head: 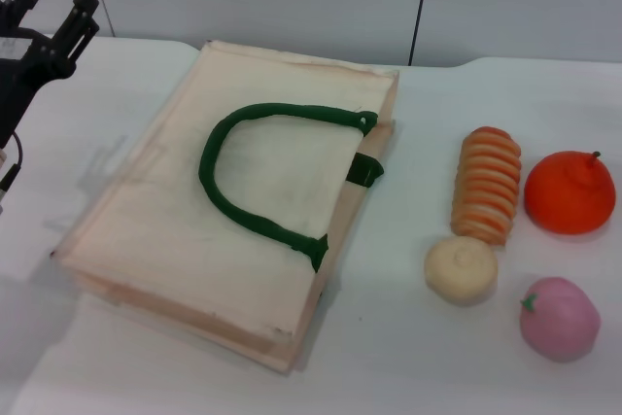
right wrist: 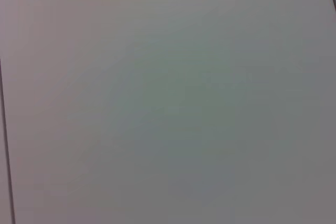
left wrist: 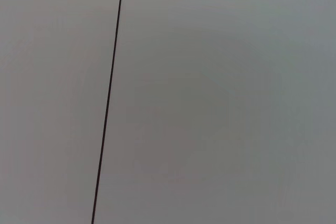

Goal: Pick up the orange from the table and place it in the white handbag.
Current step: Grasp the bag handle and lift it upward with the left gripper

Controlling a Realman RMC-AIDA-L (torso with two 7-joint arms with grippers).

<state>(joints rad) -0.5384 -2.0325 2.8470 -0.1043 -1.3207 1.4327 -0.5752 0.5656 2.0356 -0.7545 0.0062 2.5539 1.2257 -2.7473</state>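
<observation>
The orange [head: 570, 192] sits on the table [head: 408, 357] at the robot's far right, just beside the striped roll [head: 487, 185] and well apart from the white handbag [head: 233, 196], which lies flat with its green handles on top. Left gripper [head: 53, 4] is raised at the far left, fingers spread, holding nothing; right gripper is out of view. Judged firm, rounded, likely smooth: grasp across the widest part, clear of the stem nub.
</observation>
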